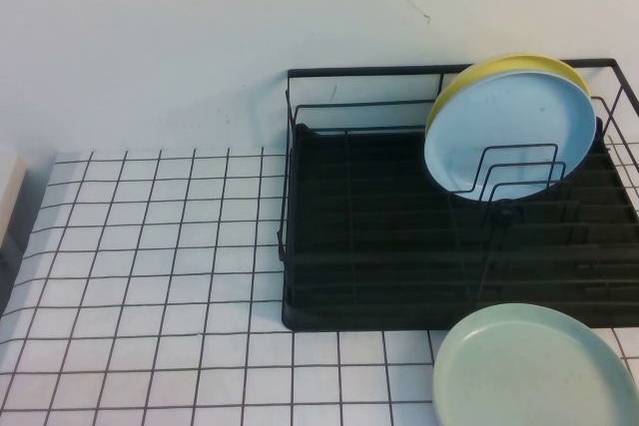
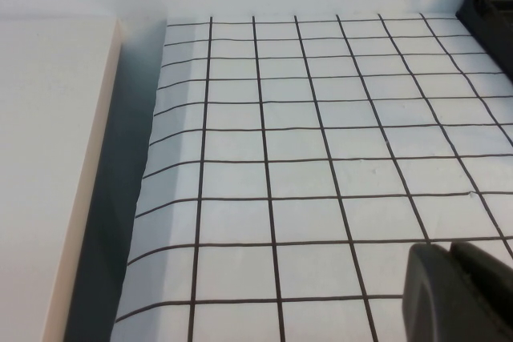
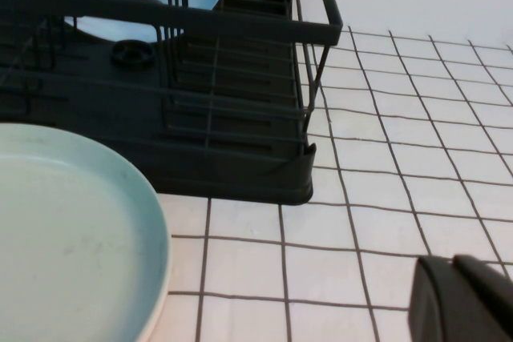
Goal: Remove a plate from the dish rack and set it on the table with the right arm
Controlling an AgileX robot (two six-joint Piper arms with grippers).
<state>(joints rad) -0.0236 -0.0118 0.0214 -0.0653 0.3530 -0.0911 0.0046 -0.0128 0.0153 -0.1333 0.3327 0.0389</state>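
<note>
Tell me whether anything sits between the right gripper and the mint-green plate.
Nothing visible does. In the right wrist view only bare gridded table separates the shut right gripper from the mint-green plate, which lies flat on the table in front of the dish rack. The left gripper hovers elsewhere over the table.

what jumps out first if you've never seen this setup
The black dish rack fills the right rear of the gridded table, with a light blue plate standing on edge in its dividers and a yellow plate behind it. The mint-green plate lies flat on the table just in front of the rack. The left gripper and the shut right gripper hover low over bare grid.
</note>
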